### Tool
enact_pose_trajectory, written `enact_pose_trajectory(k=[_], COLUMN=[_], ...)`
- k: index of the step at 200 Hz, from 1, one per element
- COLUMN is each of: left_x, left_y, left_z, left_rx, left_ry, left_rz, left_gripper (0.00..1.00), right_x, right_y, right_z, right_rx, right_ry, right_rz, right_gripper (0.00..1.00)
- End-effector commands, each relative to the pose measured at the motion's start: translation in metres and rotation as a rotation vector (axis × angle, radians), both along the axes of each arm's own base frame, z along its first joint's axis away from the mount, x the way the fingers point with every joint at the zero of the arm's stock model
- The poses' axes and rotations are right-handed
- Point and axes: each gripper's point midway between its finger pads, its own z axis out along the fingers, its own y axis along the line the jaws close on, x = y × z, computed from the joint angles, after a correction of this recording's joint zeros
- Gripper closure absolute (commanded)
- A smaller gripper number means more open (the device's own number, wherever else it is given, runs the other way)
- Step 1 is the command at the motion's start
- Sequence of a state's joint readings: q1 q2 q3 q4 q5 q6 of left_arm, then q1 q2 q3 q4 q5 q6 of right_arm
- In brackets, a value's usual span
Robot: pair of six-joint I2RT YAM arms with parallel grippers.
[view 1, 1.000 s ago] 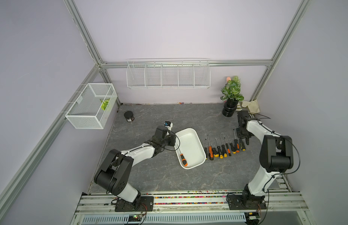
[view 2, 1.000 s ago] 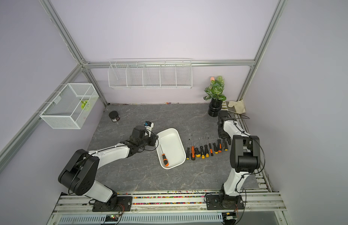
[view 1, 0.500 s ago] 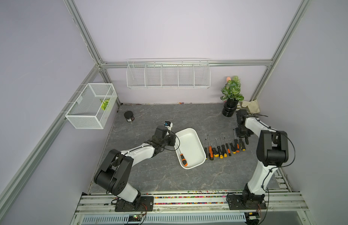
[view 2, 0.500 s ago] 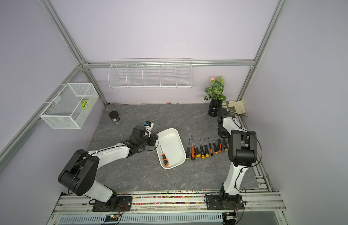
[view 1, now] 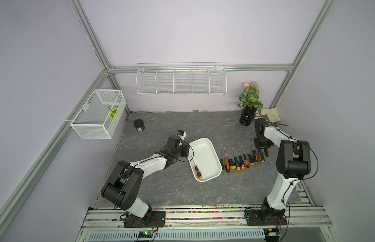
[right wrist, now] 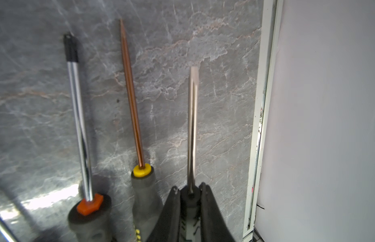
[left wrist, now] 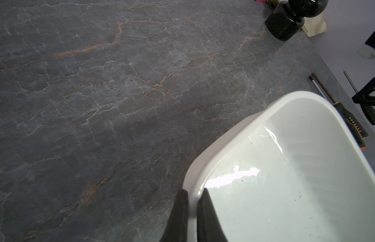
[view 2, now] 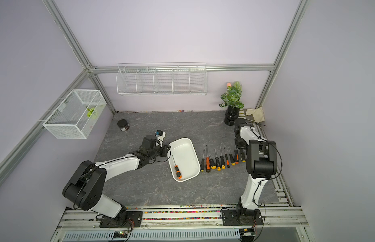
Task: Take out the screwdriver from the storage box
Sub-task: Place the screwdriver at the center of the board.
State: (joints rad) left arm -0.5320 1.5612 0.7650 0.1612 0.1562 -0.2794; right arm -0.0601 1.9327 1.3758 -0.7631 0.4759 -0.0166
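In both top views the white storage box [view 1: 206, 146] [view 2: 185, 147] lies mid-table, with an orange-and-black screwdriver [view 1: 197, 171] [view 2: 178, 171] inside along its left wall. My left gripper [left wrist: 194, 191] [view 1: 189, 152] is shut on the box's rim [left wrist: 224, 146], one finger outside and one inside. My right gripper [right wrist: 189, 186] [view 1: 264, 149] is shut on the black handle of another screwdriver [right wrist: 192, 125], low over the table at the right end of a row of screwdrivers.
Several screwdrivers [view 1: 238, 159] lie side by side between the box and my right gripper. A potted plant [view 1: 248, 109] and a cloth [view 1: 269, 114] sit at the back right, a black jar [view 1: 139, 125] at the back left. The table's right rail [right wrist: 258, 125] runs close beside my right gripper.
The right arm's elbow has shifted slightly while its gripper stays at the right end of the row. The left arm, the box and the screwdriver inside have not moved.
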Motion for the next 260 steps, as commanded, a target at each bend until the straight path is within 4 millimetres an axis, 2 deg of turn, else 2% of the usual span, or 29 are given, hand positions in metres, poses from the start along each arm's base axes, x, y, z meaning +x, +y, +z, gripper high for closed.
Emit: enact_pose_trajectory(k=[1, 70, 137, 200, 237, 260], left_x=[0.002, 0.0, -0.001, -0.002, -0.002, -0.002], left_y=[0.002, 0.004, 0.003, 0.005, 0.005, 0.005], left_z=[0.006, 0.006, 0.005, 0.006, 0.008, 0.008], left_rx=[-0.002, -0.002, -0.007, -0.008, -0.007, -0.003], left_ry=[-0.034, -0.037, -0.033, -0.034, -0.035, -0.038], left_rz=[-0.005, 0.0, -0.002, 0.003, 0.0, 0.0], left_gripper=[1.0, 1.0, 1.0, 1.0, 1.0, 1.0], right_x=[-0.009, -0.011, -0.02, -0.019, -0.022, -0.025], right_y=[-0.001, 0.001, 0.008, 0.01, 0.012, 0.012], right_z=[0.001, -0.002, -0.01, -0.01, -0.018, -0.022], right_rx=[-0.019, -0.062, -0.062, -0.052, -0.042, -0.039], right_ry=[0.024, 0.054, 0.056, 0.048, 0.065, 0.073], right_rz=[-0.001, 0.02, 0.015, 0.008, 0.0, -0.003], right_gripper=[1.0, 1.0, 1.0, 1.0, 1.0, 0.96])
